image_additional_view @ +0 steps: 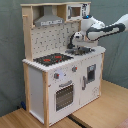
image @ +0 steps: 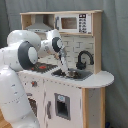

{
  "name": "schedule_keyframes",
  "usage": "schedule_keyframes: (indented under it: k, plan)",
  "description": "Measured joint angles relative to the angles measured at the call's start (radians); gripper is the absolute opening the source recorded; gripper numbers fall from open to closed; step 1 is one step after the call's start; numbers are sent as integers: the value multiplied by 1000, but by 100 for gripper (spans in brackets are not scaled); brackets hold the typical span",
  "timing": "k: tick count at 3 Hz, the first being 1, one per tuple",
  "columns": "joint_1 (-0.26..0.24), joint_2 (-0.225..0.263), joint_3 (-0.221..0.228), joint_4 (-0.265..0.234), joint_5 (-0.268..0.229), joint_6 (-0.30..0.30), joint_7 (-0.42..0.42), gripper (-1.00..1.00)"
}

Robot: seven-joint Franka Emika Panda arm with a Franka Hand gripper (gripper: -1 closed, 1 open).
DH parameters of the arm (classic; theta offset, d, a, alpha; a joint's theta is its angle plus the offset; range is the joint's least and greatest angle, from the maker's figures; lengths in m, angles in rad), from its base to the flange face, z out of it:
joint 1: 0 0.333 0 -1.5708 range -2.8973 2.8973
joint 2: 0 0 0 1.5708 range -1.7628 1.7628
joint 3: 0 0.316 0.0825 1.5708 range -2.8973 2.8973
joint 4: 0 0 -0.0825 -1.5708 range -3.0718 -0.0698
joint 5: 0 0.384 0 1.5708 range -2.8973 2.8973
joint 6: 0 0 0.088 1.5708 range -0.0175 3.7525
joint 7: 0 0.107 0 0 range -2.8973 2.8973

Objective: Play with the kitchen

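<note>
The kitchen (image: 75,95) (image_additional_view: 45,80) is a tall light-wood and white toy with a grey hood (image_additional_view: 49,20) and a brick-patterned back. Its black stovetop (image: 44,66) (image_additional_view: 53,59) has red burners. The oven door (image_additional_view: 64,95) is shut. My white arm comes from the first exterior view's left and bends down over the sink (image: 75,75) (image_additional_view: 82,50). My gripper (image: 69,71) (image_additional_view: 80,45) hangs low in the sink basin, just beside the black faucet (image: 84,59) (image_additional_view: 77,37).
A toy microwave (image: 75,23) sits on the kitchen's top shelf above the sink. The rounded white counter end (image: 102,78) sticks out past the sink. The kitchen stands on a wooden floor (image_additional_view: 100,112) before a grey curtain.
</note>
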Motion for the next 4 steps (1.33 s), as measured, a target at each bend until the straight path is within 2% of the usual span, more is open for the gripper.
schedule_keyframes:
  k: [1,3,4]
  plan:
    - [0,79,11,7,-77,-6,-1,100]
    - [0,223,61,68,-202,-83,-7,100]
    - [2,302,82,71,-259,-91,-7,100]
